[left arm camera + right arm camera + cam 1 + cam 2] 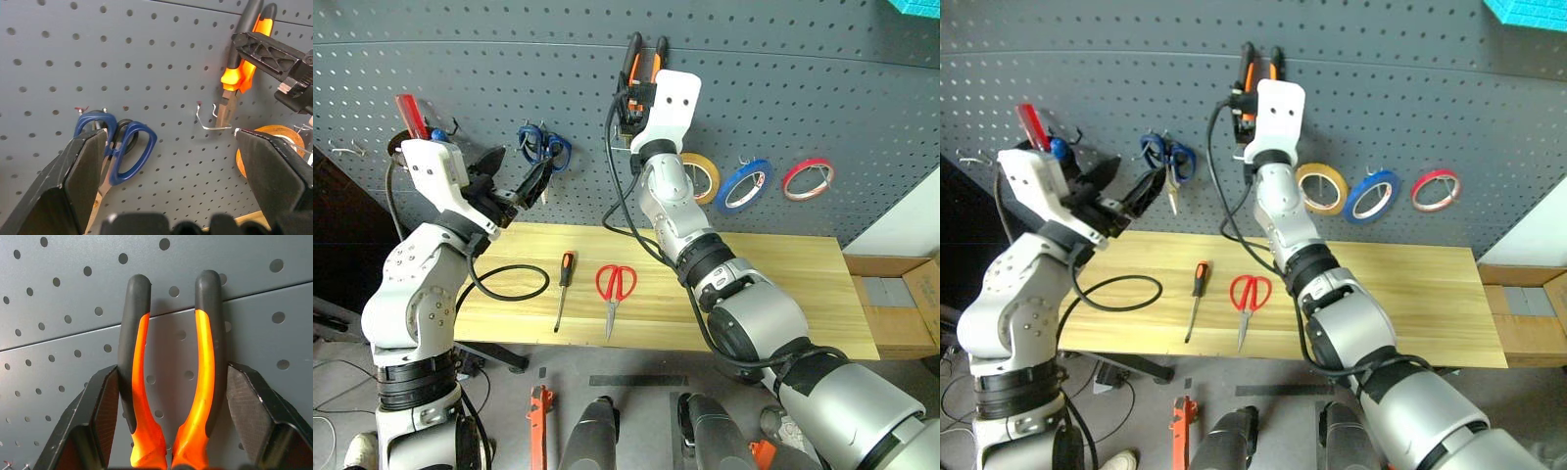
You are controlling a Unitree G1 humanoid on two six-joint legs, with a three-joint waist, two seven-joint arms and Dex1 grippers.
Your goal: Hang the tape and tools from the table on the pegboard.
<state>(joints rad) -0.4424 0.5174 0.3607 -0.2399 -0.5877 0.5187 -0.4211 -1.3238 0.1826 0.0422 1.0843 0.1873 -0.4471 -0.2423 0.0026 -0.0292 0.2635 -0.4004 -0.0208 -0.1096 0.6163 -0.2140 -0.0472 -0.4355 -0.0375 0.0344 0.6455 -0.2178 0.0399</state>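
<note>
My right gripper [171, 426] is shut on the pliers [644, 55], pressing their orange-and-black handles from both sides. It holds them handles-up against the dark grey pegboard [822, 88]. Their nose [226, 110] points down beside a wire hook [209, 122]. The blue tape [744, 185] hangs on the pegboard to the right of that arm. Red-handled scissors [616, 284] and the slim screwdriver [564, 284] lie side by side on the pale wooden table [783, 294]. My left gripper [514, 174] stands open and empty above the table's left end, facing the board.
Blue-handled scissors [120, 147] hang on the pegboard just ahead of my left gripper. A yellow tape roll [701, 177] and a red one [808, 179] hang either side of the blue tape. A black cable [514, 282] loops over the table's left part. A cardboard box [901, 304] stands right of the table.
</note>
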